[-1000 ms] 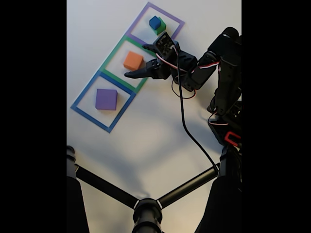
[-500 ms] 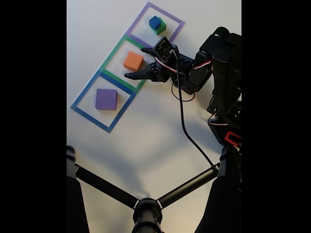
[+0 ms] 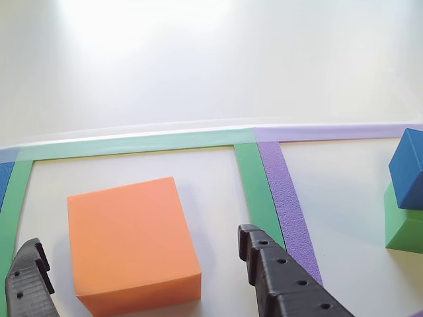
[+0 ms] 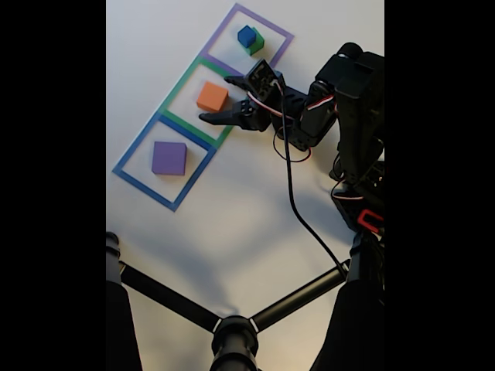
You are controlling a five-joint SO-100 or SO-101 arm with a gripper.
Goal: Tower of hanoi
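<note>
In the other view, the gripper (image 3: 142,264) stood spread, its fingers flanking the near side of the orange cube (image 3: 132,243) inside the green square (image 3: 254,191). In the fixed view, the blue cube (image 4: 246,35) sat on the green cube (image 4: 256,42), in the purple square.

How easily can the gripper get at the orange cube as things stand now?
Probably yes. The gripper is open, with one finger on each side of the orange cube in the other view. Nothing lies between them, and the blue cube on the green cube stands apart.
</note>
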